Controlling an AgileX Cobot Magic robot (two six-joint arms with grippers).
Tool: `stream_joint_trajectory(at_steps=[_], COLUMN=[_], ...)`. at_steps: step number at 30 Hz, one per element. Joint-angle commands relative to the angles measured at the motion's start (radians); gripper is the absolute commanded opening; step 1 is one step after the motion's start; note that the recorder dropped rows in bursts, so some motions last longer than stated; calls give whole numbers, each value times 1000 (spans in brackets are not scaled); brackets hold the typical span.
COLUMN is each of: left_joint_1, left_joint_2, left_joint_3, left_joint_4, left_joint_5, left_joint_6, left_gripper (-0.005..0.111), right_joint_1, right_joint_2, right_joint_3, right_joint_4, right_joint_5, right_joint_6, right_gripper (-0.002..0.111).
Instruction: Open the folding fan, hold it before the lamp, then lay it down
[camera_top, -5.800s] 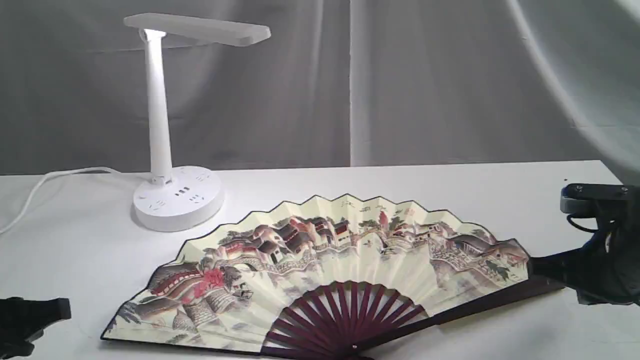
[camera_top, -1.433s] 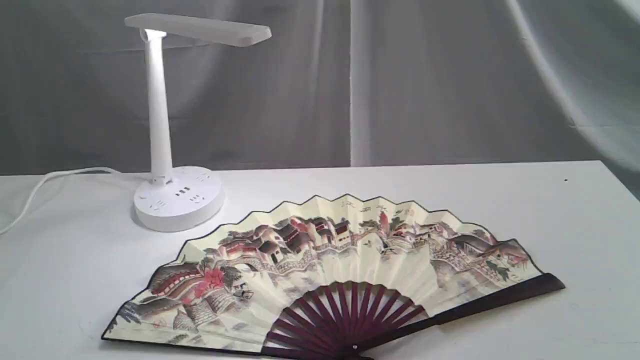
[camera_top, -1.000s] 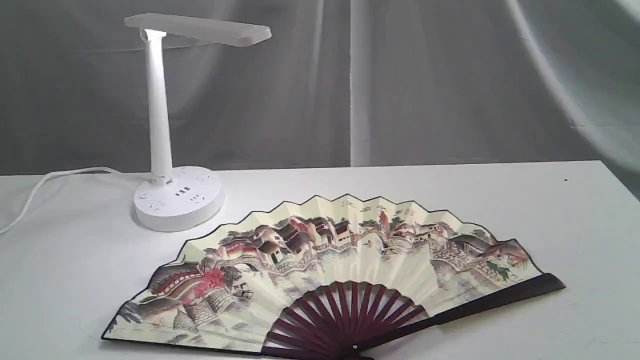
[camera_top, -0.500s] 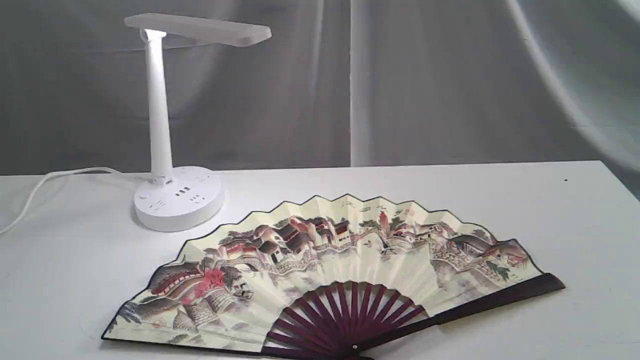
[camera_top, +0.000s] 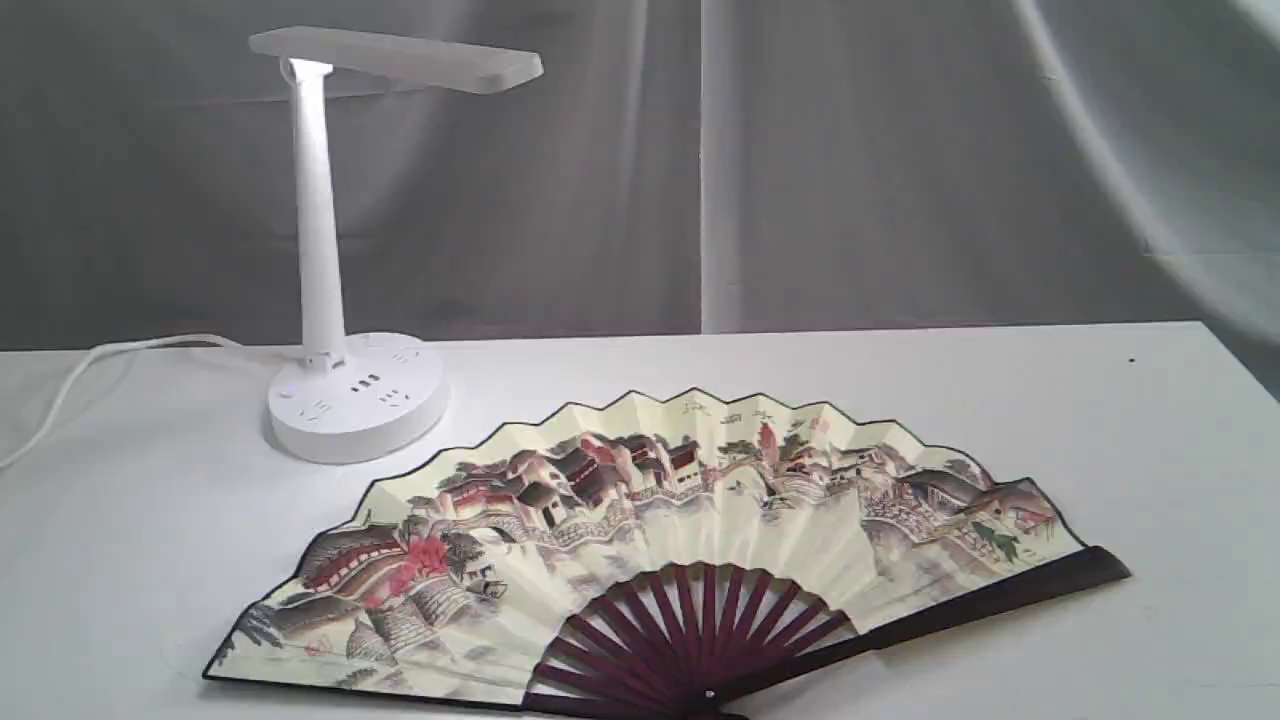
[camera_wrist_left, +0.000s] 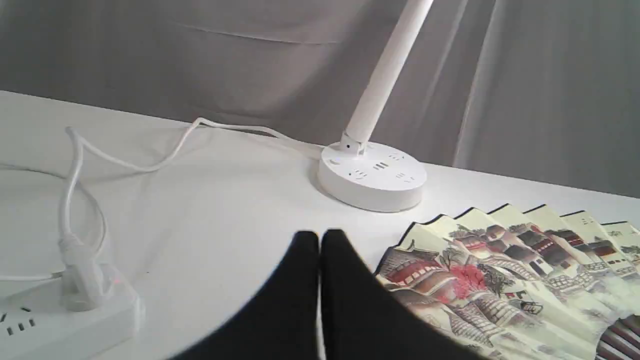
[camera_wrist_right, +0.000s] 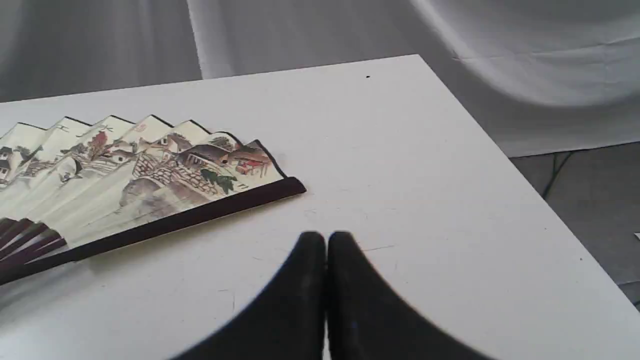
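folding fan (camera_top: 690, 520) unmoved, right fingers (camera_wrist_right: 300, 300) withdrawn, closed

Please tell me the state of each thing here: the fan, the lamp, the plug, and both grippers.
folding fan: fully open, lying flat on the table.
lamp: standing upright; lit or not, cannot tell.
plug: inserted in the power strip.
left gripper: shut, empty.
right gripper: shut, empty.
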Motion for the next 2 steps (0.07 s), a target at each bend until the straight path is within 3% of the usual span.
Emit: stream_joint_trajectory(at_steps=[1,2], left_joint_1=[1,1], left_joint_2=[-4,-4], left_joint_3=[4,4], left_joint_4=[-6,-6], left_joint_5=[-2,-2], left_joint_6=[-3,-3], left_gripper=[0,0], right_joint_1=[2,2], right_joint_2=[-4,-4], right_joint_3=[4,4], right_joint_4=[-11,-11], right_joint_5=[2,2], right_joint_6=[-7,-5], right_gripper=[0,0])
